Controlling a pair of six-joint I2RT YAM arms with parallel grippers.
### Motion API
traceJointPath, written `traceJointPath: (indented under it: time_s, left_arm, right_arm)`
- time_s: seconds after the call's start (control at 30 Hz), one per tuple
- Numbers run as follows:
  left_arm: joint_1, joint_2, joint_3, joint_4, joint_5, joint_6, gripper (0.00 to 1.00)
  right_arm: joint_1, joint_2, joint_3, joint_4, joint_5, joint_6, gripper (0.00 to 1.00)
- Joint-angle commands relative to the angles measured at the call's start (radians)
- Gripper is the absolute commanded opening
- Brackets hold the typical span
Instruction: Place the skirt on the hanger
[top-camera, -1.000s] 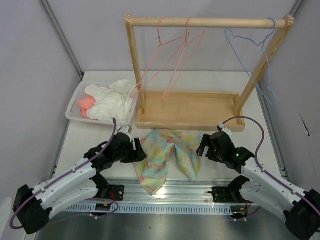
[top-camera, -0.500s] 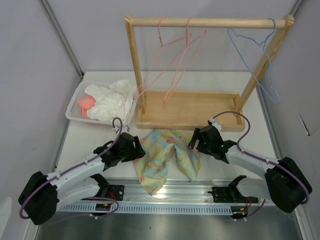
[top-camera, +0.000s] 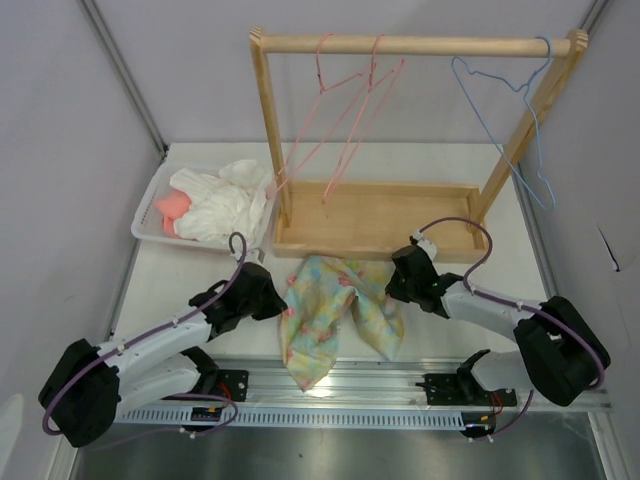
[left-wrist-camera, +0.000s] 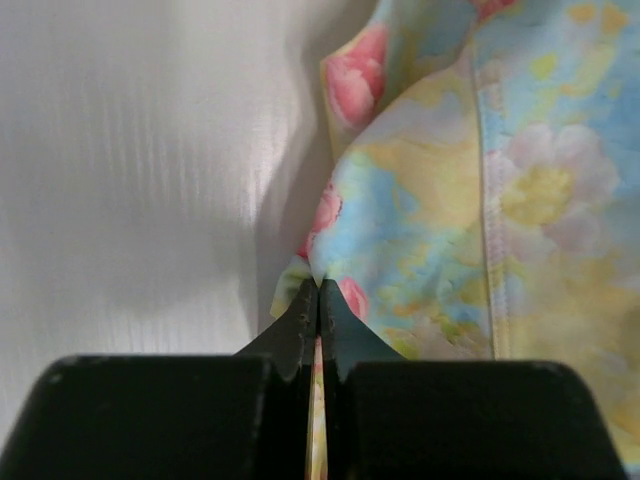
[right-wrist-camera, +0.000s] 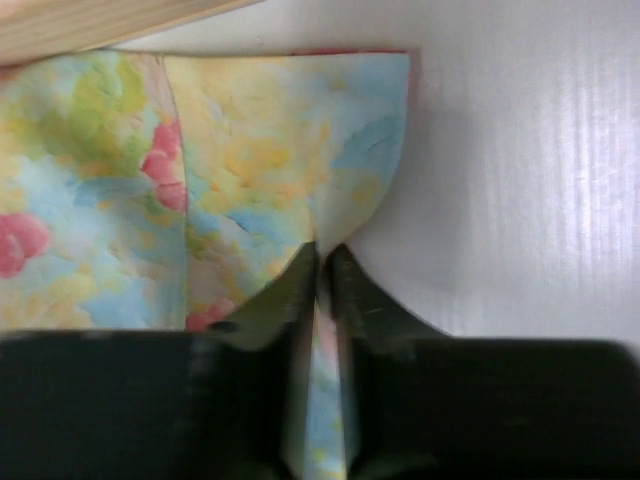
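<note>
The skirt (top-camera: 335, 305), pastel yellow, green and blue with pink flowers, lies crumpled on the white table in front of the wooden rack. My left gripper (top-camera: 281, 298) is shut on its left edge; the left wrist view shows cloth (left-wrist-camera: 440, 210) pinched between the black fingers (left-wrist-camera: 295, 330). At the skirt's right upper corner my right gripper (top-camera: 392, 285) is shut on the cloth (right-wrist-camera: 260, 150), a strip of it caught between the fingers (right-wrist-camera: 360, 300). The light-blue hanger (top-camera: 520, 130) hangs from the right end of the rack's rod, apart from both grippers.
A wooden rack (top-camera: 380, 225) with a tray base stands just behind the skirt. Two pink wire hangers (top-camera: 345, 110) hang from its rod. A white basket (top-camera: 150, 205) at the left holds white cloth and a small coral-pink cloth. Grey walls close in on both sides.
Both grippers have closed on the skirt's edges, left and right. The skirt's top is bunched and pulled slightly inward. The right arm has stretched lower toward the cloth.
</note>
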Motion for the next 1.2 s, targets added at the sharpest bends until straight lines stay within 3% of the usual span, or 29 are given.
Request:
traceJointPath:
  time_s: [0.0,0.07,0.27,0.5,0.67,0.8,0.93,1.17]
  left_arm:
    - [0.007,-0.060,0.093,-0.013,0.019,0.054,0.00]
    - [0.008,-0.085,0.154,-0.059,0.010,0.088,0.00]
    - [0.022,-0.105,0.316,-0.147,0.027,0.191,0.00]
    - [0.024,-0.095,0.513,-0.182,0.006,0.313,0.00]
    - [0.042,-0.045,0.672,-0.194,-0.056,0.384,0.00]
    - [0.125,0.050,0.757,-0.144,0.011,0.404,0.00]
    - [0.168,0.125,0.833,-0.009,0.062,0.410,0.00]
    - [0.203,0.245,0.901,0.183,0.114,0.367,0.00]
  right_arm:
    - [0.005,-0.046,0.092,-0.080,0.066,-0.014,0.06]
    - [-0.005,-0.097,0.143,-0.178,0.092,-0.034,0.01]
    - [-0.092,-0.316,0.298,-0.357,0.132,-0.135,0.00]
    - [-0.172,-0.384,0.437,-0.390,0.112,-0.258,0.01]
    - [-0.240,-0.355,0.552,-0.370,0.085,-0.326,0.01]
    - [-0.333,-0.275,0.663,-0.326,0.011,-0.353,0.01]
    - [-0.447,-0.169,0.833,-0.275,-0.059,-0.358,0.01]
    - [-0.501,-0.021,0.985,-0.169,-0.121,-0.323,0.02]
